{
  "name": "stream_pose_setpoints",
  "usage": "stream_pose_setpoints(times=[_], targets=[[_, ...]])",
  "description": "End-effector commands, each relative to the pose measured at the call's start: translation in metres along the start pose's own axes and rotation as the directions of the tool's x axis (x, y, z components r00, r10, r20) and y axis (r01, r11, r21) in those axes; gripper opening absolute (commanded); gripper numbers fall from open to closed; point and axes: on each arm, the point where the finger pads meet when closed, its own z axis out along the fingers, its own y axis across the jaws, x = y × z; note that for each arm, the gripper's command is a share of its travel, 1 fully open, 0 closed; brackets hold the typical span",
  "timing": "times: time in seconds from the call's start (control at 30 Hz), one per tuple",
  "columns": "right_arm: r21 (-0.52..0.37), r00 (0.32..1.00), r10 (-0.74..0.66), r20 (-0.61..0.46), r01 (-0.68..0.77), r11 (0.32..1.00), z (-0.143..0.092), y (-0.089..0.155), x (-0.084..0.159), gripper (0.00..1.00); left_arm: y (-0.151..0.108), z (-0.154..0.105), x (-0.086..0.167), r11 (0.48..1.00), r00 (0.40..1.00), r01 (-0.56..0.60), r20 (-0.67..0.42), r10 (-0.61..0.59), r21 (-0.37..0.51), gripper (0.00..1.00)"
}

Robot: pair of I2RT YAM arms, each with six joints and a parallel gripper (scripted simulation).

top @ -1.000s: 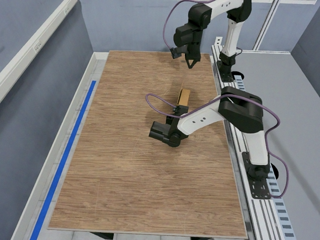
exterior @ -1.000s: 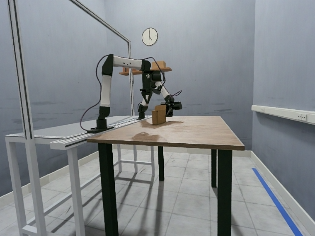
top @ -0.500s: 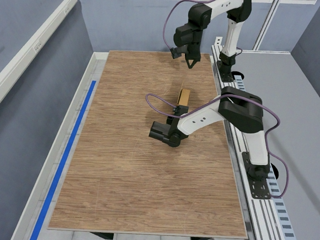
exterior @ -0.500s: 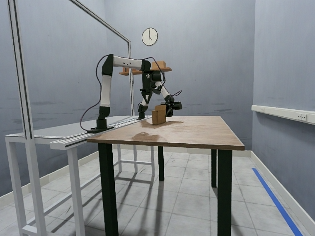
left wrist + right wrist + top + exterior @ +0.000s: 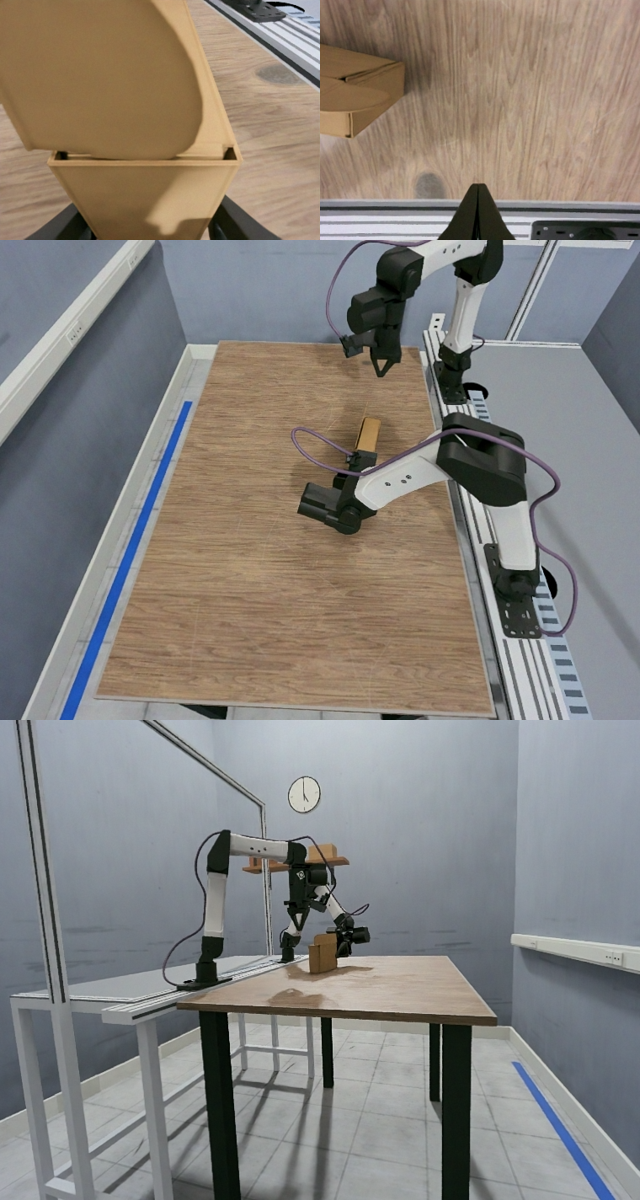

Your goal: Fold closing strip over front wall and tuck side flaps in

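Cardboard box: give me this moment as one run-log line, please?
box: on narrow side | rounded flap: untucked | left claw: around box end, grip unclear | right claw: shut, empty

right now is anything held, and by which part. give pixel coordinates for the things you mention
right claw (image 5: 381, 374) (image 5: 298, 927) (image 5: 477, 185) holds nothing, left claw (image 5: 362, 452) (image 5: 342, 952) (image 5: 150, 224) straddles one end of the box (image 5: 368, 434) (image 5: 323, 957) (image 5: 140, 182) (image 5: 375, 80), can't tell if it grips
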Motion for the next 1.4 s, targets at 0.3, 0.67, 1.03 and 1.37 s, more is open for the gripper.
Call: stream_pose_setpoints(times=[0.3, 0.67, 1.03, 1.37], targets=[[-0.005, 1.000, 0.005, 0.011, -0.005, 1.000, -0.0049, -0.0010, -0.0003, 0.01, 0.0027, -0.0011, -0.0078, 1.000, 1.000, -0.022, 0.002, 0.022, -0.007, 0.49], [-0.005, 1.000, 0.005, 0.011, -0.005, 1.000, -0.0049, -0.0010, -0.0003, 0.01, 0.0027, -0.0011, -0.0078, 1.000, 1.000, -0.022, 0.002, 0.022, -0.007, 0.49], [-0.005, 1.000, 0.005, 0.011, -0.005, 1.000, -0.0049, -0.0010, -0.0003, 0.01, 0.0027, -0.0011, -0.0078, 1.000, 1.000, -0.022, 0.002, 0.022, -0.007, 0.48], [-0.005, 1.000, 0.005, 0.011, -0.005, 1.000, -0.0049, -0.0010, -0.0003, 0.01, 0.0027, -0.0011, -0.0078, 1.000, 1.000, -0.022, 0.002, 0.022, -0.007, 0.47]])
